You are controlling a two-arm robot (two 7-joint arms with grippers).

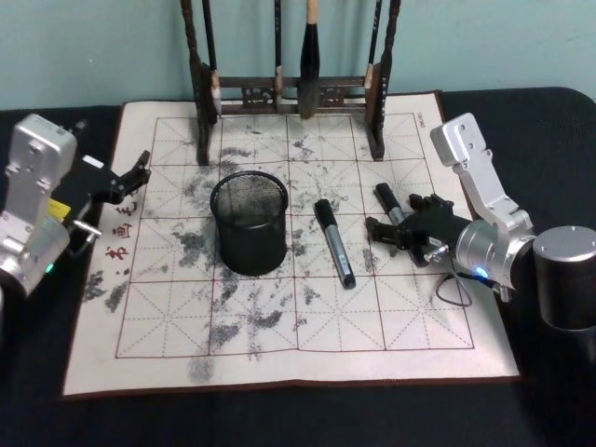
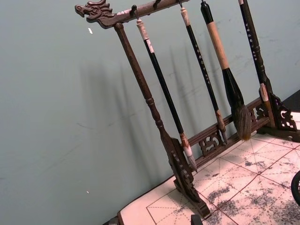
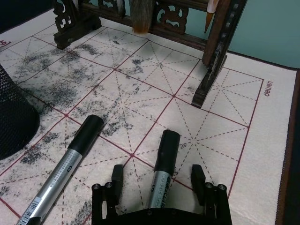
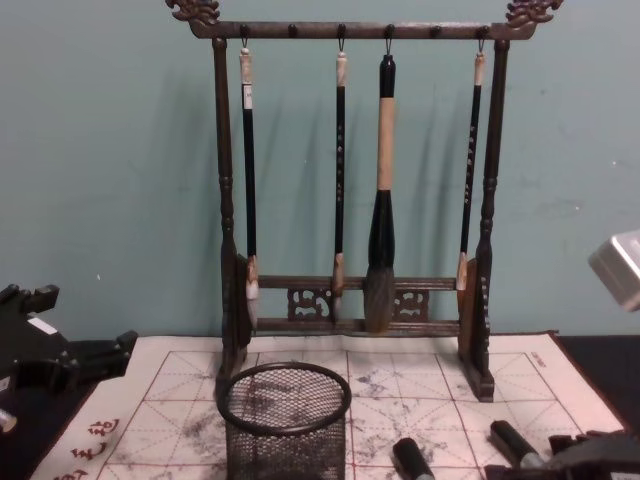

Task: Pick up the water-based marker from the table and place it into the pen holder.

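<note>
One water-based marker [image 3: 165,157] lies untouched between the right gripper's [image 3: 157,173] spread fingers [image 3: 116,175].

head: high, tilted down over whole mat [image 1: 279,354]
chest: low, level, brush rack [image 4: 308,303] at 12 o'clock
wrists: close, near mat level
shared: the rack

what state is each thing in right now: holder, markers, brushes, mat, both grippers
pen holder: upright, empty
marker beside the holder: lying flat on the mat, capped, not gripped
second marker: lying flat, capped, not lifted
right gripper: open, straddling the second marker
left gripper: at the mat's left edge, away from both markers
brushes: four, hanging from the rack
mat: ink-stained
</note>
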